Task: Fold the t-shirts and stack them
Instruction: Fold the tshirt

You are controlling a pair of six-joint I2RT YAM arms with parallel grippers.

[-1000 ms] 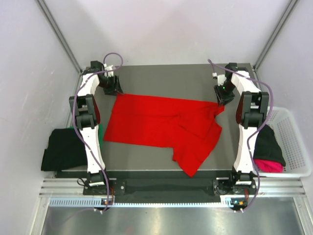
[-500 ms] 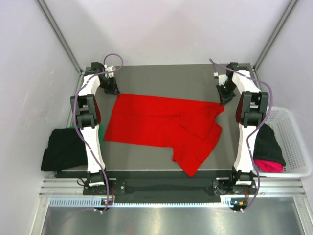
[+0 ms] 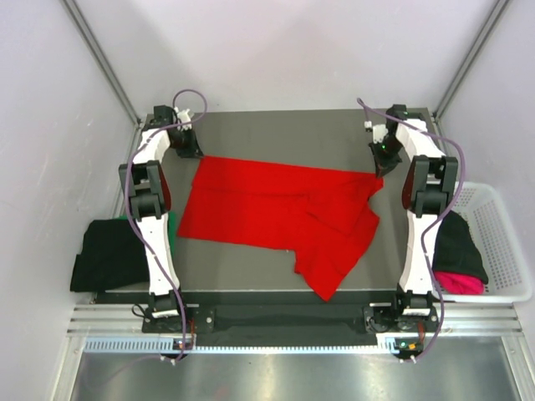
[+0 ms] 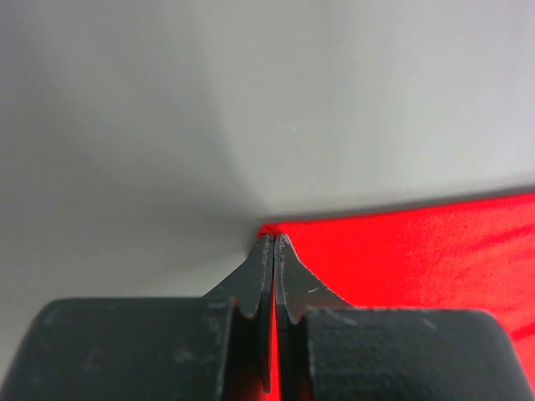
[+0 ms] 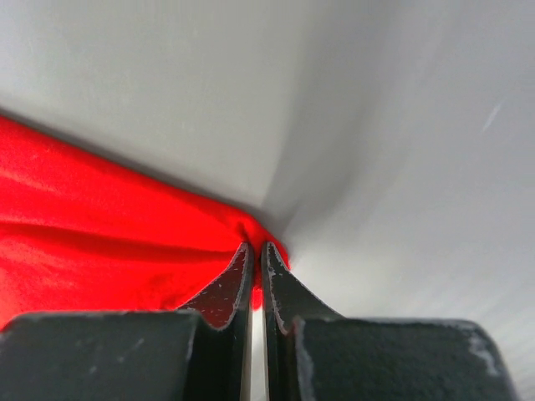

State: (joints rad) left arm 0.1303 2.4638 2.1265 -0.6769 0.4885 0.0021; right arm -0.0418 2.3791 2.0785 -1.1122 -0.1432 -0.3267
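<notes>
From above, you see the red shirt (image 3: 276, 217) spread across the table (image 3: 284, 134), its right part rumpled and one flap trailing toward the near edge. Your left gripper (image 3: 191, 150) sits at the shirt's far-left corner and your right gripper (image 3: 380, 159) at its far-right corner. On the table's near-left corner lies a black shirt (image 3: 104, 255), apparently folded, with a sliver of green shirt (image 3: 171, 227) showing beside it. The basket (image 3: 501, 242) at right holds a second black shirt (image 3: 460, 246) and a pink shirt (image 3: 456, 282), both in a loose heap. At the left wrist, the jaws are pressed together, with a thin edge of red cloth pinched between the tips. At the right wrist, the jaws are likewise clamped, on a bunched red corner. By this reading the task is roughly midway. Two shirts seem put aside, the red one is gripped at both far corners but shows no finished fold, and the two in the basket remain.
</notes>
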